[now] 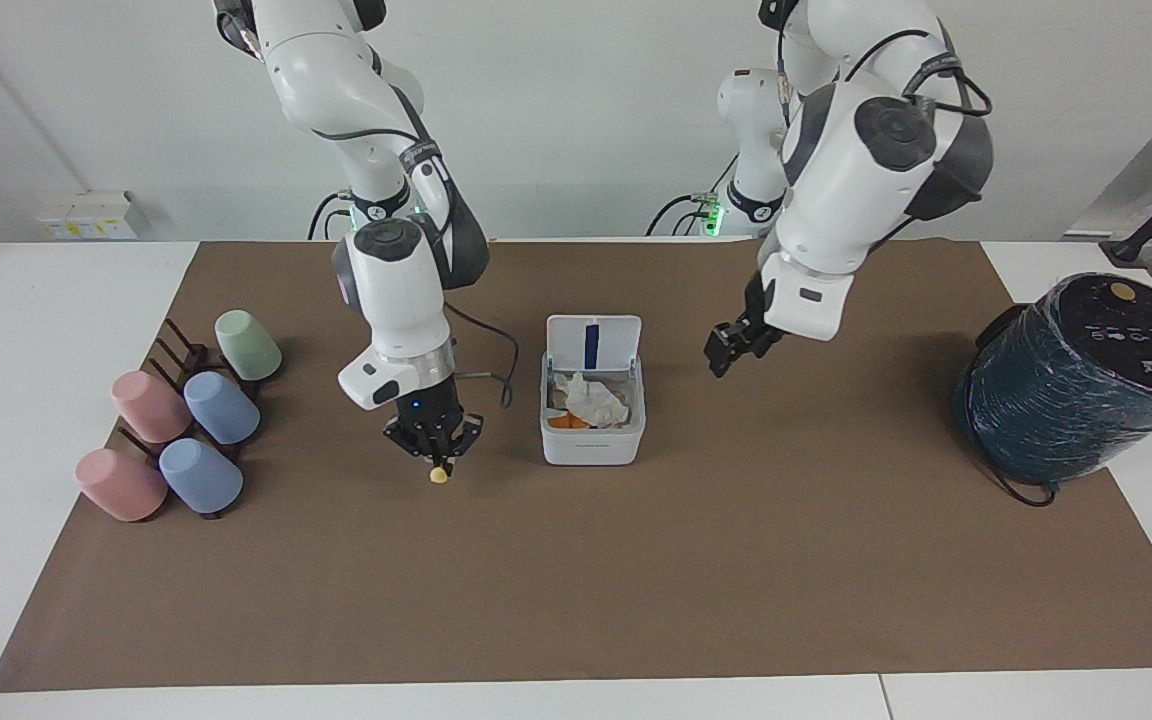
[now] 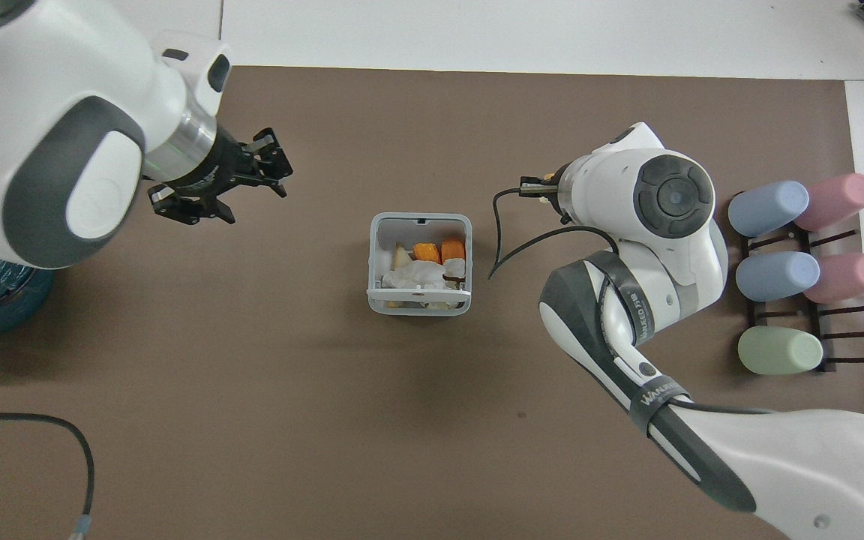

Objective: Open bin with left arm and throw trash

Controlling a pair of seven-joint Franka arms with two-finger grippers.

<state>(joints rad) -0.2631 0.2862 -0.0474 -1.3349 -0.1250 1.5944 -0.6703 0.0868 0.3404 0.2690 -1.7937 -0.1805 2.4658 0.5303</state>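
The white bin stands mid-table with its lid raised, showing a blue strip. Inside lie a crumpled white tissue and orange scraps; they also show in the overhead view, inside the bin. My left gripper is open and empty, raised over the mat beside the bin toward the left arm's end; it also shows in the overhead view. My right gripper is shut on a small yellow peel scrap, raised above the mat beside the bin; the overhead view hides it under the wrist.
Several pastel cups lie on a dark rack at the right arm's end. A big dark teal wrapped cylinder stands at the left arm's end. A black cable hangs from the left arm above the mat.
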